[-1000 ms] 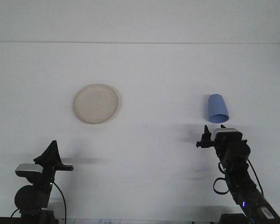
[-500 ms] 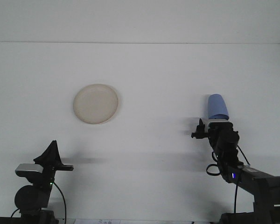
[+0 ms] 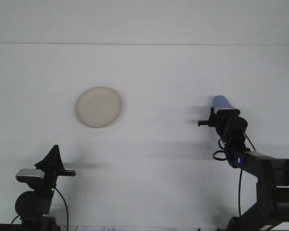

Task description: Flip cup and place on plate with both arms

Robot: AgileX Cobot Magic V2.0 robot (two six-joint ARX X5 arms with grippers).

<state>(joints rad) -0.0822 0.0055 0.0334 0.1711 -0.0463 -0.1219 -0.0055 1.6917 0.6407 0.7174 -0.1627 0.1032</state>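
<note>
The blue cup lies on the white table at the right, and only its far end shows above my right arm. My right gripper has reached the cup's near end and hides most of it. Whether it holds the cup is hidden. The cream plate lies flat and empty at the left centre of the table. My left gripper rests low at the near left, far from both the plate and the cup.
The white table runs back to a far edge against a white wall. The right arm's dark links and cables stretch from the lower right corner toward the cup.
My right arm has stretched forward and down, and its gripper has closed in on the cup and now covers most of it. The left arm and the plate have not moved.
</note>
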